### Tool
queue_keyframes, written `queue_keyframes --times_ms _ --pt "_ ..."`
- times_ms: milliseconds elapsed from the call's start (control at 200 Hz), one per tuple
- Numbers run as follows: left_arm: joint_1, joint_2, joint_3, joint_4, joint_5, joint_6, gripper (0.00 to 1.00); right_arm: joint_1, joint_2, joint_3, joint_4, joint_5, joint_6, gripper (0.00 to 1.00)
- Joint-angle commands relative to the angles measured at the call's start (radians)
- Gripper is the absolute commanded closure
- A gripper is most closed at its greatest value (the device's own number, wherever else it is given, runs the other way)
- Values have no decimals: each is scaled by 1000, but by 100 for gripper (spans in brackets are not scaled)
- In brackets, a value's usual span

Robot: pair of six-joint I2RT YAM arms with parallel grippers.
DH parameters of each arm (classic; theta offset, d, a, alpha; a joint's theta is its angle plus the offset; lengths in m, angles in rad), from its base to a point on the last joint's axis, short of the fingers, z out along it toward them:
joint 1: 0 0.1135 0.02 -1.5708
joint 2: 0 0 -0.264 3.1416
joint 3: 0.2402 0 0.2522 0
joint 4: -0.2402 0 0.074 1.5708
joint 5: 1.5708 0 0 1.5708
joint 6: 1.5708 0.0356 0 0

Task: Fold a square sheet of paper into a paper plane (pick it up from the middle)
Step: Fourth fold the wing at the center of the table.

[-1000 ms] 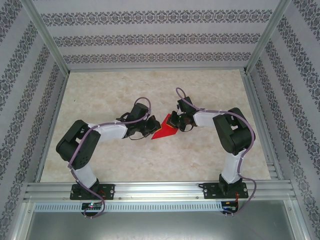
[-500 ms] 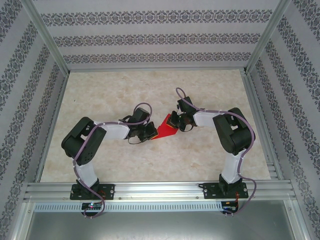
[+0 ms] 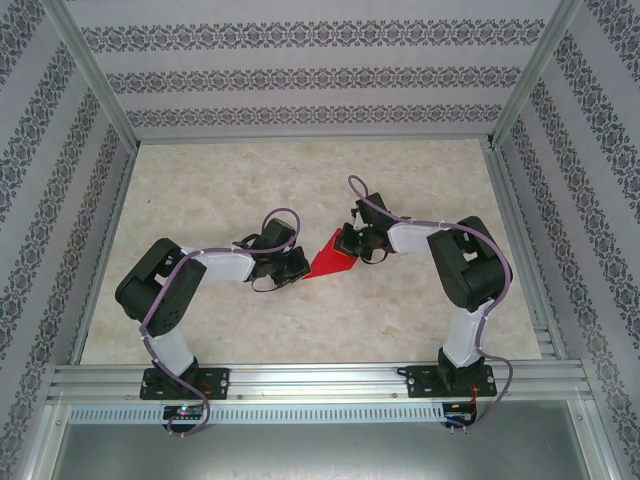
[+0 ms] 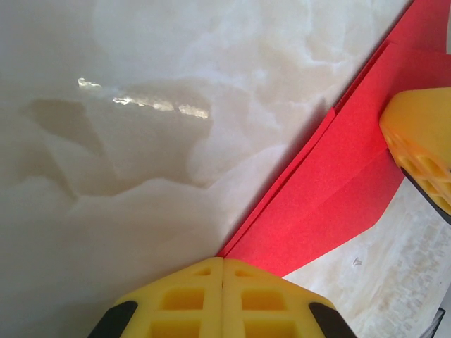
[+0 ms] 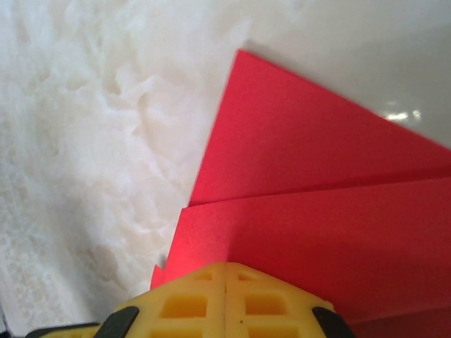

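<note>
The square sheet of paper [image 3: 330, 262], already creased into a red point, lies mid-surface [image 3: 420, 180] between my pincers. My left pincer [image 3: 296, 266] at its tip and my right pincer [image 3: 352, 244] on its wide end are both closed tight, gripping nothing. Best, I judge, to anchor with the right and rub the left firmly along the fold

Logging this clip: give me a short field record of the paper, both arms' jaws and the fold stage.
paper: red paper, folded to a pointed shape with layered flaps, flat on the table
left jaws: shut, tips at the paper's narrow point
right jaws: shut, tips on its wide end
fold stage: looks partly folded, not yet a finished plane
</note>
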Motion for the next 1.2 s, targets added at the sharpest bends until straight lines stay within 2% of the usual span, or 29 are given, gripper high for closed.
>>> queue_keyframes --times_ms 0,340,744,1194 --pt "8 39 -11 -109 -27 22 100 37 -44 27 3 -86 -89 97" --pt "8 51 1 -137 -32 19 100 102 19 -1 89 -117 -28 96" --pt "7 63 9 -175 -42 9 100 92 76 16 24 -71 -59 96" --pt "8 50 -23 -191 -47 9 100 -206 45 -20 -2 12 -77 95"
